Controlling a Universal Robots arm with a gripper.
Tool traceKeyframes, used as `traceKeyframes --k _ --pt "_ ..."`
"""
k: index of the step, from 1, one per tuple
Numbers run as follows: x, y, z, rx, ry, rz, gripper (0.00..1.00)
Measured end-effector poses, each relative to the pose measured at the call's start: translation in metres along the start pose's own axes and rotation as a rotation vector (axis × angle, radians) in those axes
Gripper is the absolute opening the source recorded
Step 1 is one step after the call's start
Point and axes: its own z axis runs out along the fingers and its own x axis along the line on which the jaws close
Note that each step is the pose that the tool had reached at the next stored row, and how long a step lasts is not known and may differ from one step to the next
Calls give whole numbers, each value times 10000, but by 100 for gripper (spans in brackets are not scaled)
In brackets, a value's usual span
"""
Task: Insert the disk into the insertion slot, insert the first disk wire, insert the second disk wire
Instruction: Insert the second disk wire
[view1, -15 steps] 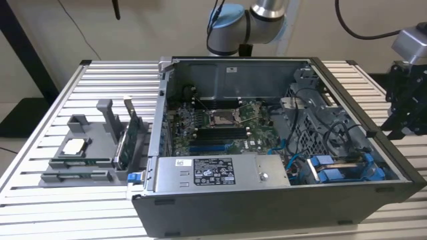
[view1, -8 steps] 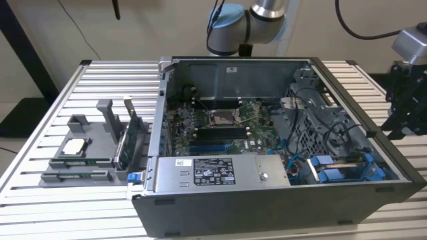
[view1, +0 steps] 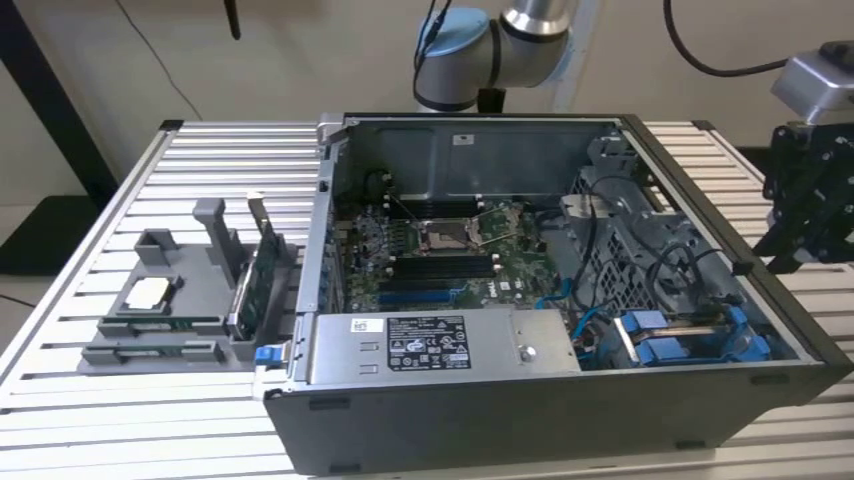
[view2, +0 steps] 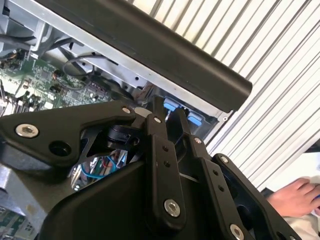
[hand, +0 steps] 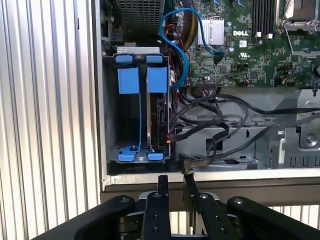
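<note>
The insertion slot (hand: 131, 120) is the bay with blue rails at the open computer case's corner; in the exterior view the bay (view1: 687, 338) lies at the near right. A dark drive edge that looks like the disk (hand: 160, 122) sits in one of its two slots, under a blue carrier tab. Black wires (hand: 212, 117) and a blue cable (hand: 186, 55) run loose beside the bay, and a black plug (hand: 184, 161) rests by the case rim. My gripper (hand: 175, 181) hovers outside the case wall near that plug. Its fingers (view2: 156, 112) stand a narrow gap apart, holding nothing.
The case (view1: 534, 425) lies open on a slatted table (view1: 80, 400), with the green board (view1: 441, 250) and a grey labelled power supply (view1: 434, 345) inside. A grey fixture (view1: 167, 320) with parts stands at the exterior view's left. A person's hand (view2: 295, 197) is beyond the table's edge.
</note>
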Motion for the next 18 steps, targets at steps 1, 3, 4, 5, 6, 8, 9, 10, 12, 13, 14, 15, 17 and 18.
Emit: traceKeyframes --k 1,3,4,5,6,8,9,10,12,13,14,15,17,18 --pt "-9 15 7 -15 4 2 27" --pt "-15 35 18 -83 23 5 27" --pt "-19 46 25 -116 29 7 27" --pt "-24 56 31 -145 34 9 27" --pt "-29 65 38 -171 38 10 27" --pt "-45 83 53 -217 41 13 27" --pt "-52 90 62 -237 41 15 27" --pt "-61 94 72 -256 41 15 27" --pt "-69 97 96 -288 42 20 27" --pt "-70 98 104 -292 43 23 27" --pt "-71 98 109 -296 43 25 27" --pt "-71 98 111 -297 42 27 27" --pt "-71 98 110 -297 45 28 27" --pt "-71 98 110 -297 45 30 27"
